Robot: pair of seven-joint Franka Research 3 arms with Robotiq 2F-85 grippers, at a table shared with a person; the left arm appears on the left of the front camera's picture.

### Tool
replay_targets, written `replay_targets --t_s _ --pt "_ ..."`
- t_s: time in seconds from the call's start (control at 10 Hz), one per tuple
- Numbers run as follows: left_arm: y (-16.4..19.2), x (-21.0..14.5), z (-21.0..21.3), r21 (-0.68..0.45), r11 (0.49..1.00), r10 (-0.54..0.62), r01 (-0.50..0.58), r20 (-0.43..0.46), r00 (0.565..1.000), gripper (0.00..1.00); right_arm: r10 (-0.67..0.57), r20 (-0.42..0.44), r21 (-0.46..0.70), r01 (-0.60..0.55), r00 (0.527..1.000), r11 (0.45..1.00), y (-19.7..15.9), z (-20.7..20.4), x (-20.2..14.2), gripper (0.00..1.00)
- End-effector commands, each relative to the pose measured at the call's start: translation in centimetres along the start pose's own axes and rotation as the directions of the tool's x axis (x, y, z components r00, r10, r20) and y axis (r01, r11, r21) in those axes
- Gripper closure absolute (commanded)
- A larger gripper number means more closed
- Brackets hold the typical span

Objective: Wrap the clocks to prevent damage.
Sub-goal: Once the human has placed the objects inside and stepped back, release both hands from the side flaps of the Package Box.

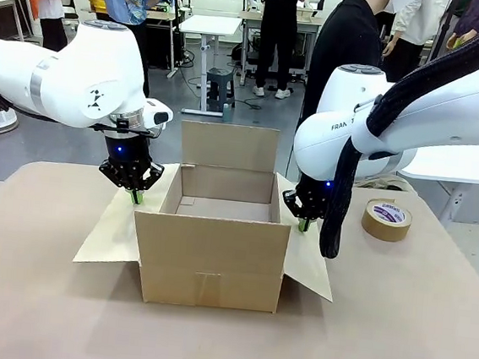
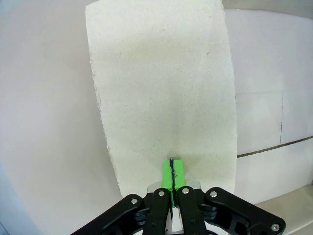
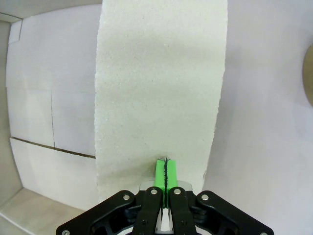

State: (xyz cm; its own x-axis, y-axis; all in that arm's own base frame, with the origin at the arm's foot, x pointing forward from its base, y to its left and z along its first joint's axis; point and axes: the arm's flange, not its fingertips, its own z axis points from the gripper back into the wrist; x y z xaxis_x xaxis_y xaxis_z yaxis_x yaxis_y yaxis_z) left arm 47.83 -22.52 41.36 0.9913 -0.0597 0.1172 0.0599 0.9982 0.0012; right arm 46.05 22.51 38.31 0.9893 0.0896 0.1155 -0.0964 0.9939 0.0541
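- Two grippers on one open cardboard box (image 1: 211, 253), centre of the front view. Both are fully closed, pads together and holding nothing.
- Left gripper (image 1: 137, 195) (image 2: 171, 169): tips sit down on the left flap (image 1: 116, 227) (image 2: 161, 88), around the middle of its width.
- Right gripper (image 1: 304, 224) (image 3: 166, 171): same pose on the right flap (image 1: 309, 267) (image 3: 161, 83), tips touching the board around mid-width.
- Both side flaps are splayed outward and down toward the table. The back flap (image 1: 228, 144) stands upright.
- Clocks: I cannot tell where they are. The visible part of the box floor is plain cardboard.
- Handling, clocks (judgement): probably fragile, with a glass face and hands. Hold by the rim or body, never the face, and pad them before boxing.
- Handling, box (judgement): light, walls fairly stiff, flaps springy at the crease. It likely slides if pushed from one side only. Pinch a flap at its free edge, or pin it around mid-width as the grippers do here.
- Tape roll (image 1: 387, 219), brown, lies flat at right centre, apart from the box.
- Table (image 1: 40, 313): smooth matte beige top, low grip.
- Room: a person (image 1: 346, 45) in black stands behind the box. A stool (image 1: 220, 89) and other tables sit on a grey floor at the upper part of the frame.
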Motion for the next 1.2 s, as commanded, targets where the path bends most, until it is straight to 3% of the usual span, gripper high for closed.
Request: replay_targets --t_s 0.0,1.1 --pt "0.05 0.01 -0.01 0.004 1.0 0.0 0.0 0.001 1.0 1.0 0.007 -0.005 -0.008 -0.007 1.0 1.0 0.05 -0.21 -0.07 0.99" --pt "0.05 0.01 -0.01 0.004 1.0 0.0 0.0 0.001 1.0 1.0 0.007 -0.005 -0.008 -0.007 1.0 1.0 0.05 -0.21 -0.07 0.99"
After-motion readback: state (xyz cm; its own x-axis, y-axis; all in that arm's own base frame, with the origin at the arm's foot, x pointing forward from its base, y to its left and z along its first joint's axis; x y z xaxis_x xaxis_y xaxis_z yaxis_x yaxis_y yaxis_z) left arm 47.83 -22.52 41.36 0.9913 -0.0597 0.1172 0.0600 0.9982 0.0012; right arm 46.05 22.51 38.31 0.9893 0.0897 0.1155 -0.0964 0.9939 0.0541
